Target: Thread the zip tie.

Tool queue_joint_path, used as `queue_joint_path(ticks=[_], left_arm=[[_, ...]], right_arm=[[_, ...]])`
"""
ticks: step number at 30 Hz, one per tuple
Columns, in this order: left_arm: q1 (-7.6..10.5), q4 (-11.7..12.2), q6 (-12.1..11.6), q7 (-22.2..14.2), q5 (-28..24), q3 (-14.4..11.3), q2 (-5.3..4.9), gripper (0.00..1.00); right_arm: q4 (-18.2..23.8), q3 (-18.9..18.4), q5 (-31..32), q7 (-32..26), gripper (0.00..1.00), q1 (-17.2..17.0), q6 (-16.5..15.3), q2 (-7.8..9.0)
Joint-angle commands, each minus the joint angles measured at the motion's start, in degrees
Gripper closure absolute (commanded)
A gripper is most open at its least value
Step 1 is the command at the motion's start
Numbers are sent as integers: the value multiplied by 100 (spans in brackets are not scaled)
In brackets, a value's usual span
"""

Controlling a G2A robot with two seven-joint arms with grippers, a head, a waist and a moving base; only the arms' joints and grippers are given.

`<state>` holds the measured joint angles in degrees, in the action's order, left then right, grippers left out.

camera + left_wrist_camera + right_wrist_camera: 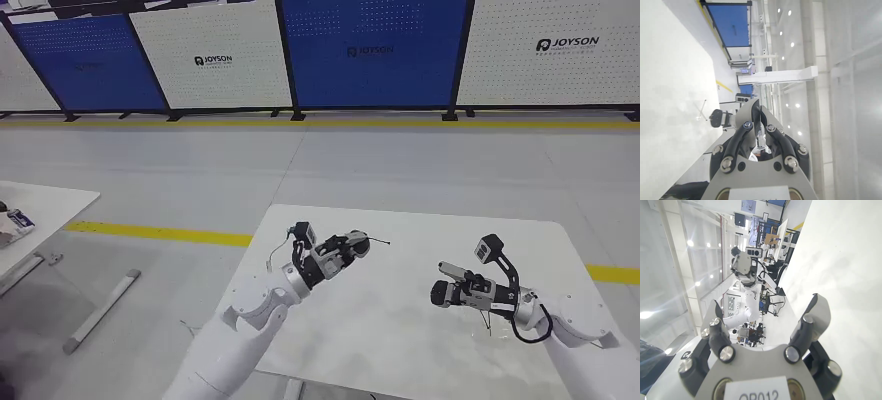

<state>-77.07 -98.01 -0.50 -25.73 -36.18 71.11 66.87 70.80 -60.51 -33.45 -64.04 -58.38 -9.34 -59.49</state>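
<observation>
The left gripper (357,242) is pinching a thin black plastic zip tie (378,240) between closed fingers, above the white rectangular table (400,350). In the top view the tie's free end is pointing toward three o'clock. The right gripper (765,301) is hovering at about four o'clock from the left one, well apart, with its fingers spread wide. Two thin dark strips (701,110) are lying crossed on the table near the right arm.
</observation>
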Motion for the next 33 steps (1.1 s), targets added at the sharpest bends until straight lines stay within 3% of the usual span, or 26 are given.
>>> queue_joint_path(ticks=[1, 11, 13, 15, 16, 26, 27, 29, 33], left_arm=[[-14, -22, -3, -1, -7, 9, -1, 100], [-17, -29, -27, 84, 137, -27, 1, 100], [-47, -106, -286, 15, -44, -90, 24, 100], [-130, -98, -746, -292, -375, -26, 32, 100], [-169, -100, -865, -418, -566, 8, 35, 100], [-187, -94, -910, -497, -678, 34, 34, 100], [-188, -86, -906, -472, -641, 31, 34, 100], [-165, -20, -876, -155, 26, -92, 34, 100], [-38, 223, -604, 234, 1030, -431, 52, 100]], right_arm=[[0, 0, 0, 0, 0, 0, 0, 0], [0, 0, 0, 0, 0, 0, 0, 0], [0, 0, 0, 0, 0, 0, 0, 0], [0, 0, 0, 0, 0, 0, 0, 0], [0, 0, 0, 0, 0, 0, 0, 0], [0, 0, 0, 0, 0, 0, 0, 0], [0, 0, 0, 0, 0, 0, 0, 0], [0, 0, 0, 0, 0, 0, 0, 0], [0, 0, 0, 0, 0, 0, 0, 0]])
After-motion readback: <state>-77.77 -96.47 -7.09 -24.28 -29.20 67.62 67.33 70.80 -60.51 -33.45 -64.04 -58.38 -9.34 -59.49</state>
